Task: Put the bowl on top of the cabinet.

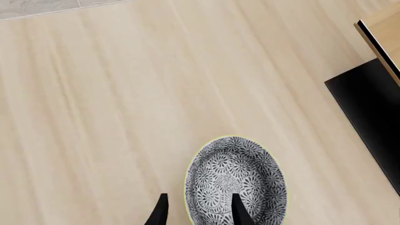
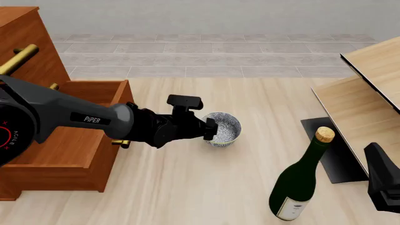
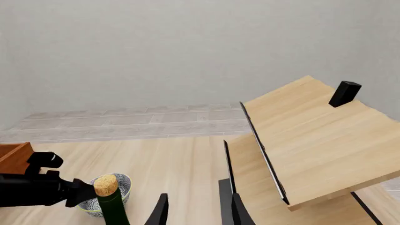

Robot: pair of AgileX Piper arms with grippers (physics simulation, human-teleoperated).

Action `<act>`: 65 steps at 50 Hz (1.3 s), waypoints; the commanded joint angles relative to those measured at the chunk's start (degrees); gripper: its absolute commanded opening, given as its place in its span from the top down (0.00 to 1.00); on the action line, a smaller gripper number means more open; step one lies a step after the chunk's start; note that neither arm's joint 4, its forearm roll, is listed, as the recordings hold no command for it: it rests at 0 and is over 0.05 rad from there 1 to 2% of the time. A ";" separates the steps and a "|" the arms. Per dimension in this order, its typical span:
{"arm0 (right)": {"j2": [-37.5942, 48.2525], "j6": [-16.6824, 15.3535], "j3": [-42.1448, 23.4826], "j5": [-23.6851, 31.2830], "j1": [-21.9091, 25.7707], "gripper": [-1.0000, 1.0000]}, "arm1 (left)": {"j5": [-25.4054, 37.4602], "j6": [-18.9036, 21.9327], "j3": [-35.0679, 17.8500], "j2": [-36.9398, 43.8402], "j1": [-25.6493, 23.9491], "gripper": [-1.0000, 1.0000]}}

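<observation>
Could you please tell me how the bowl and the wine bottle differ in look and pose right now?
The bowl is low, round and open-topped, while the bottle is tall, slim and corked. The bowl is grey-white with a dark speckled pattern; the bottle is dark green glass with a pale label. The left end effector straddles the bowl's rim, whereas nothing touches the bottle. Both stand on the light wooden table.

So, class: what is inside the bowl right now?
One finger of the left hand reaches inside the bowl; its other finger is outside the rim. Otherwise only the patterned inside shows. That finger covers some of the wall.
</observation>
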 commanded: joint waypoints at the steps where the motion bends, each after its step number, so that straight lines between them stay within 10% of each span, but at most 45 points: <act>1: 0.00 0.14 0.03 -0.11 -0.10 0.00 | -0.53 -0.55 -0.08 1.18 -0.51 0.00; 31: -0.01 0.13 -0.03 -0.09 -0.23 0.00 | -2.34 -1.92 0.75 2.46 -1.33 0.00; 32: -0.01 0.13 -0.02 -0.10 -0.24 0.00 | -3.16 -0.17 1.33 1.50 -0.78 1.00; 48: -0.01 0.24 -0.04 -0.07 -0.36 0.00 | -2.57 -0.31 2.04 -1.75 2.60 1.00; 65: 0.00 0.86 0.04 -0.23 -0.45 0.00 | -1.77 -9.57 17.22 -22.88 -4.68 1.00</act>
